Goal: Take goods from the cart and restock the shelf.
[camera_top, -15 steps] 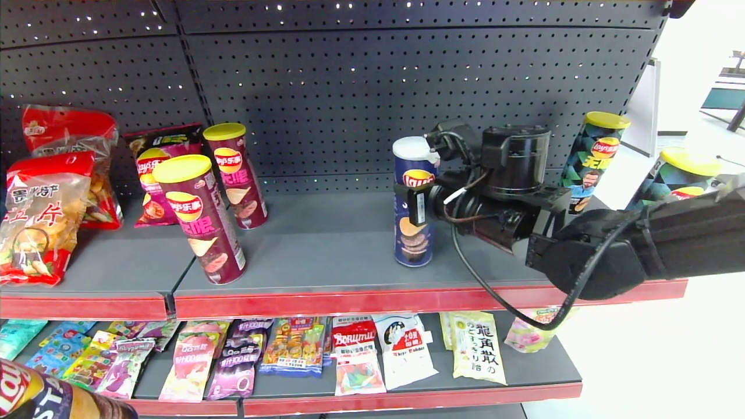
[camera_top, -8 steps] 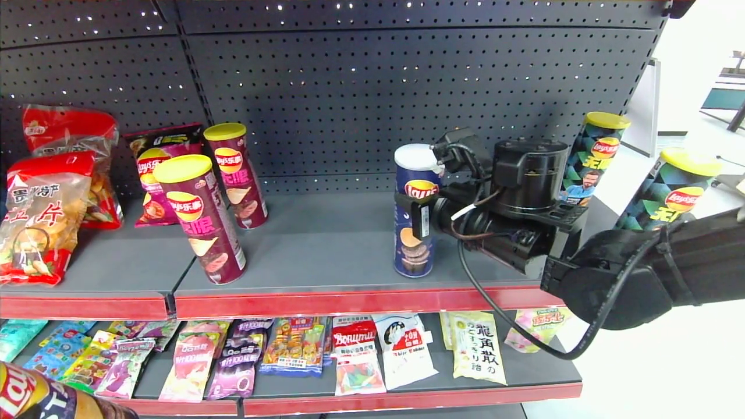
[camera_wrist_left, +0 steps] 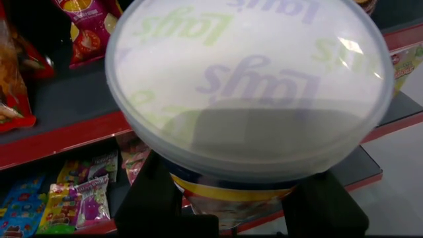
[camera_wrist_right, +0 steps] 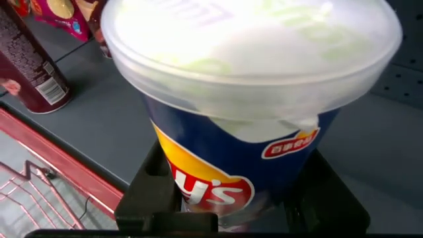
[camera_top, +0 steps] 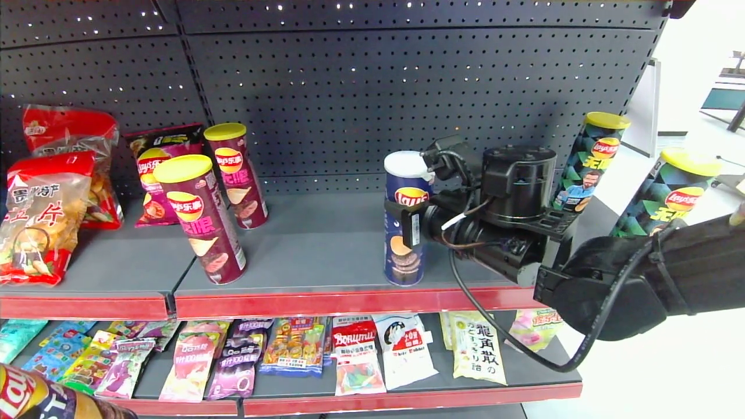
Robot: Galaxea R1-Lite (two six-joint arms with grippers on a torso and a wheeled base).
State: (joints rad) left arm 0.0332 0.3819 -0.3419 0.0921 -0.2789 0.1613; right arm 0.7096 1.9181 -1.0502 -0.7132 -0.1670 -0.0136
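You're facing the shelf [camera_top: 326, 244], dark pegboard [camera_top: 372, 87] behind, red lip [camera_top: 291, 302] along the front edge.

Far left of the upper board you have the red bags [camera_top: 43, 215], stacked and leaning. The lower board carries a row of flat sachets [camera_top: 302, 349].

Two maroon cans [camera_top: 198, 218] stand left of centre, one near the lip and the other further back by the pegboard. Both lean a little. Two green cans [camera_top: 591, 157] stand at the right end, well apart from the rest.

The blue can [camera_top: 404, 192] is your task item. It's upright, right of centre on the upper board, with its base just behind the red lip. You can't tell whether the base bears on the board or sits a hair above it.

The right gripper [camera_top: 407, 224] comes in from the right, level with the can's middle. Its jaws pinch the blue can [camera_wrist_right: 251, 132] below the logo, one black finger on each side of the body, with the lid clear above them.

The left gripper [camera_wrist_left: 238, 211] is low at the left, in front of the lower board. Its jaws clamp a second can [camera_wrist_left: 251, 86], fingers either side of the body under the clear lid. The head view shows that can at the bottom-left corner [camera_top: 35, 398].
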